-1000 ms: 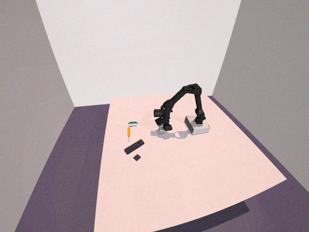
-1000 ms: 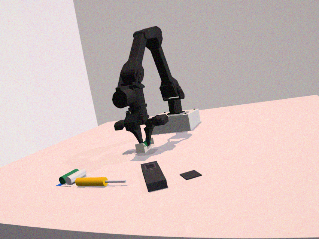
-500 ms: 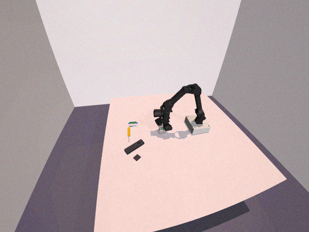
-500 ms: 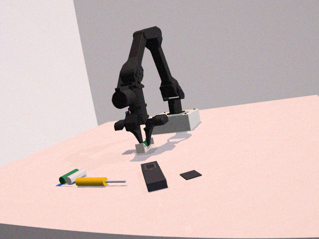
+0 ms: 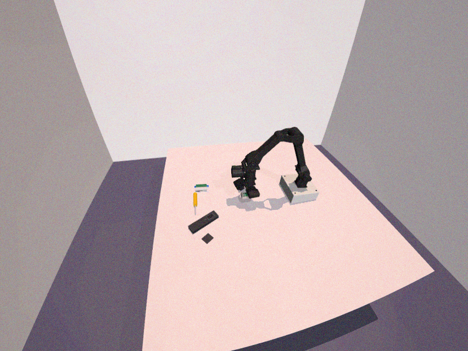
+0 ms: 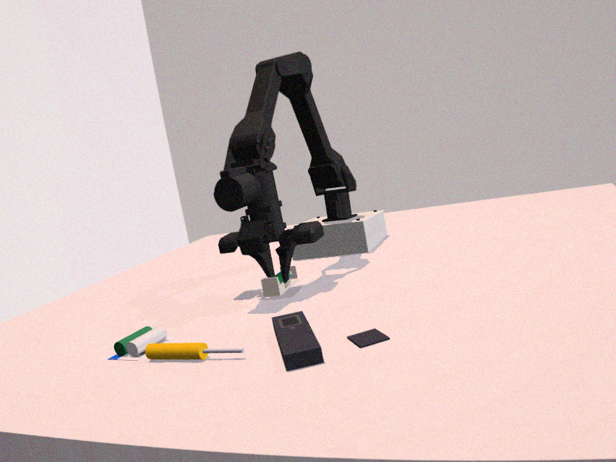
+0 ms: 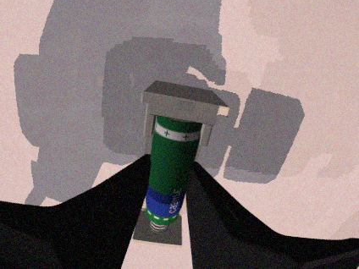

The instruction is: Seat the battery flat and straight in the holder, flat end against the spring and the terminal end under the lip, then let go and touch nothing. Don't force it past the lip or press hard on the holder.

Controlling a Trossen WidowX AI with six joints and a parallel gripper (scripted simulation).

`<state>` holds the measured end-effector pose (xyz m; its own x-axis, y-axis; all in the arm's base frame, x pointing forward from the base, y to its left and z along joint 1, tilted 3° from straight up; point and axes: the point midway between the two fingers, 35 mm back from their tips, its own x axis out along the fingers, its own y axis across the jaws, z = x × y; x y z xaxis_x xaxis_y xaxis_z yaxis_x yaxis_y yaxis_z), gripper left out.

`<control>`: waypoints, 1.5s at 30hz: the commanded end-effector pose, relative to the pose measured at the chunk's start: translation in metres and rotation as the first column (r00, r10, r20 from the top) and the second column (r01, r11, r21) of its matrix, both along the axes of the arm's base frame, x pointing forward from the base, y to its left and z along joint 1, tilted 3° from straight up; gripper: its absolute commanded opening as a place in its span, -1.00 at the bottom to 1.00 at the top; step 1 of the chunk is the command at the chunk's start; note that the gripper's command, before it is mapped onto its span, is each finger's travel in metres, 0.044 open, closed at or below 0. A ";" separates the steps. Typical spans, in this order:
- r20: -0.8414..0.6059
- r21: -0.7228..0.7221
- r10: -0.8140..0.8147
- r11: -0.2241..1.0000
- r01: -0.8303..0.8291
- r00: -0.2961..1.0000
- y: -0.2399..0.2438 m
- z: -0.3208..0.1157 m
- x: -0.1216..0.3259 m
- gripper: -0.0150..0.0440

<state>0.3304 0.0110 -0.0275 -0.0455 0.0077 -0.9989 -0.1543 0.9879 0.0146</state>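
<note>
Battery in holder, tool clamped.
Your tool [image 7: 170,194] grips the battery [image 7: 171,164], fingers narrowly parted; its plus-marked end sits under the holder [image 7: 182,104] lip, spring at the near end.

Yellow-handled screwdriver [image 6: 177,351], green and white cylinders [image 6: 139,340], black remote [image 6: 296,340], black square [image 6: 367,337]

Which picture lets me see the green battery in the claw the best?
The wrist view. The green battery fills the middle there, pinched in the claw, its far end tucked under the holder's lip. The exterior view shows only a green sliver between the fingers. In the top view it is a tiny speck.
</note>
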 end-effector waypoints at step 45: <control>-0.007 0.000 -0.001 1.000 0.001 1.000 0.000 0.066 0.006 0.62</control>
